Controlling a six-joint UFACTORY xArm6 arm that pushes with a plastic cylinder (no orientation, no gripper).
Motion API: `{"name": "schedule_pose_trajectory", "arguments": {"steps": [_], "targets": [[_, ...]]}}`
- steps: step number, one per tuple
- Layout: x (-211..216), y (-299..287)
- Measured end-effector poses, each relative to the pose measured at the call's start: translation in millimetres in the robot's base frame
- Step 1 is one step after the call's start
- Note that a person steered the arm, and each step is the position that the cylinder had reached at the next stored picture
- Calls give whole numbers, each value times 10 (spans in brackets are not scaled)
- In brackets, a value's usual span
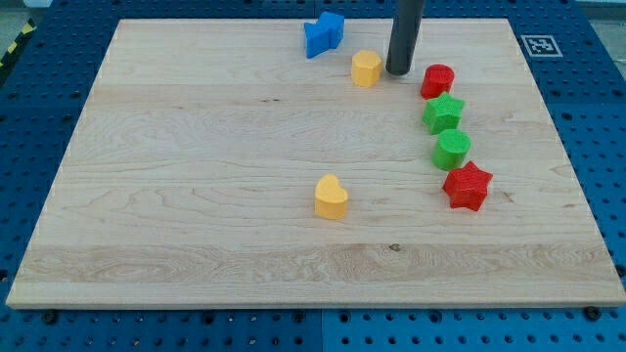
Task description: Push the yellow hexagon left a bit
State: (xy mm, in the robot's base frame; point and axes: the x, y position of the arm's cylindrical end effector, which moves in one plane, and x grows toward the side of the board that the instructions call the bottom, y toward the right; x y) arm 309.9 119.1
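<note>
The yellow hexagon [366,68] sits near the view's top, a little right of centre. My tip [398,71] is just to its right, close to it with a small gap showing. The rod rises straight up out of the view. A second yellow block, heart-shaped [332,198], lies near the board's middle, lower down.
Two blue blocks [323,34] touch each other up and left of the hexagon. To the right of my tip a red round block [437,80], a green star [443,113], a green round block [452,150] and a red star [467,186] run in a line downward. The wooden board [196,196] lies on a blue table.
</note>
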Motion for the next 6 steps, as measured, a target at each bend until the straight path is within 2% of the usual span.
{"name": "schedule_pose_trajectory", "arguments": {"steps": [1,3,6], "targets": [[402,111],[4,13],[-45,-373]]}}
